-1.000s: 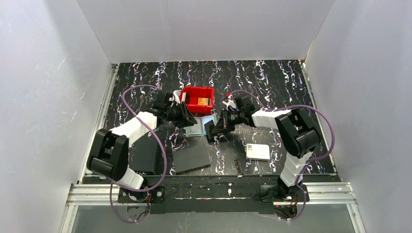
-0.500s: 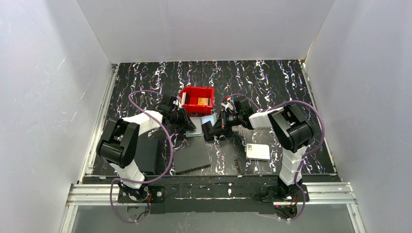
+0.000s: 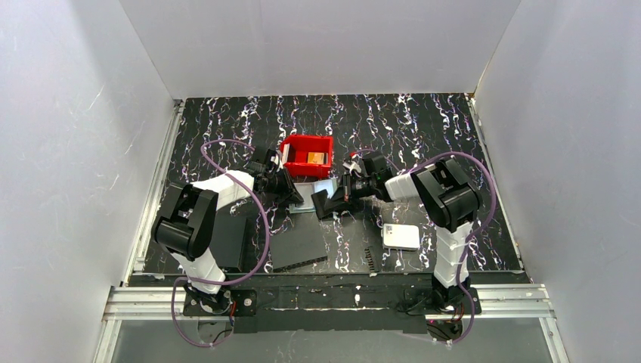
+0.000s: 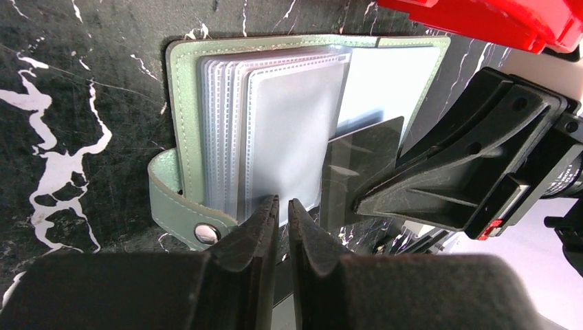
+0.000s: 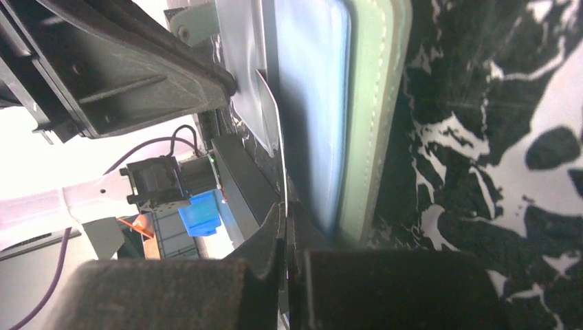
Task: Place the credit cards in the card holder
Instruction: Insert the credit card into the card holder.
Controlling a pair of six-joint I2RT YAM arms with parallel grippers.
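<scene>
The grey-green card holder (image 4: 185,110) lies open in front of the red bin, its translucent pockets fanned out; it also shows in the top view (image 3: 323,187) and the right wrist view (image 5: 375,124). My left gripper (image 4: 282,203) is closed to a narrow slit on the lower edge of a pocket leaf; in the top view it sits at the holder's left (image 3: 293,195). My right gripper (image 5: 284,210) is shut on a thin credit card (image 5: 280,151), seen edge-on. That card (image 4: 361,165) stands tilted at the holder's right pocket. An orange card (image 3: 317,158) lies in the bin.
The red bin (image 3: 291,155) stands just behind the holder, its rim in the left wrist view (image 4: 481,17). A white rounded box (image 3: 401,236) lies to the front right. Two flat black rectangles (image 3: 298,246) (image 3: 230,242) lie in front of the left arm.
Both grippers have closed in on the holder: the right one moved down a little with its card, the left arm drew its elbow in and its gripper dropped slightly toward the holder.
</scene>
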